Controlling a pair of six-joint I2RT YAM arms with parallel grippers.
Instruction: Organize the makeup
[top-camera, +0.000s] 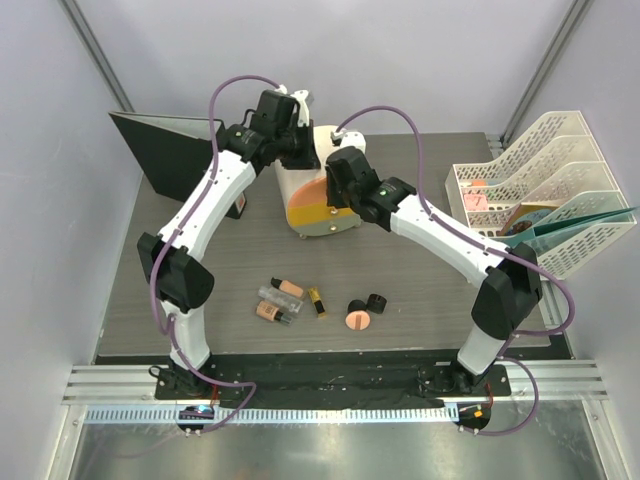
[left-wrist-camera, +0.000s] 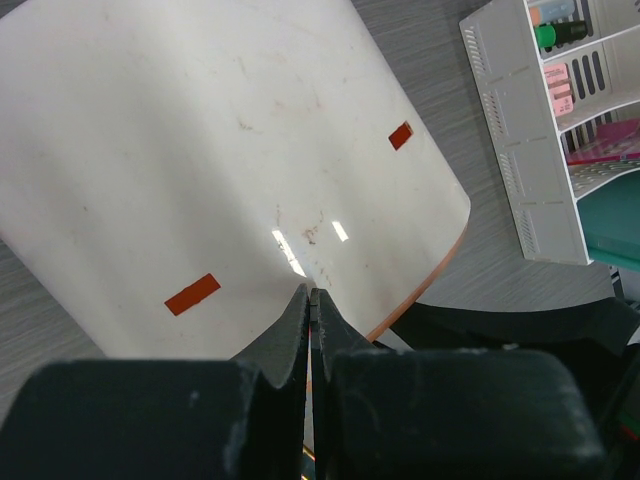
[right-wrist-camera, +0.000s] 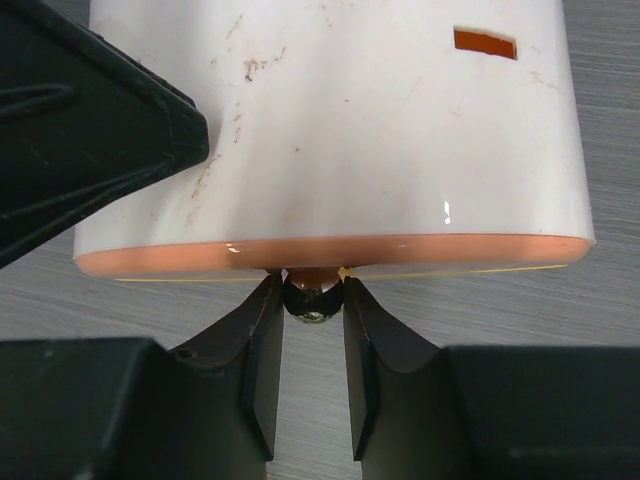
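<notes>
Right fingers (right-wrist-camera: 255, 350) pinch the small dark knob (right-wrist-camera: 313, 297) at the box (right-wrist-camera: 330, 130) rim; left fingers (left-wrist-camera: 290, 330), clenched, touch the box. Pull straight (knob looks slippery). Makeup (top-camera: 290, 290) lies on the counter (top-camera: 430, 290), well apart from both.

Grey wood-grain table (top-camera: 420, 295), pale lilac walls (top-camera: 400, 55)

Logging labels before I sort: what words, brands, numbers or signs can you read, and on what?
No text is readable.
Cream-and-orange box: only plain orange rectangles, no letters.
Pink tags in the white file rack: print too small and blurred.
Dark knob at the box rim: no marking.
Makeup: too small to show any print.
</notes>
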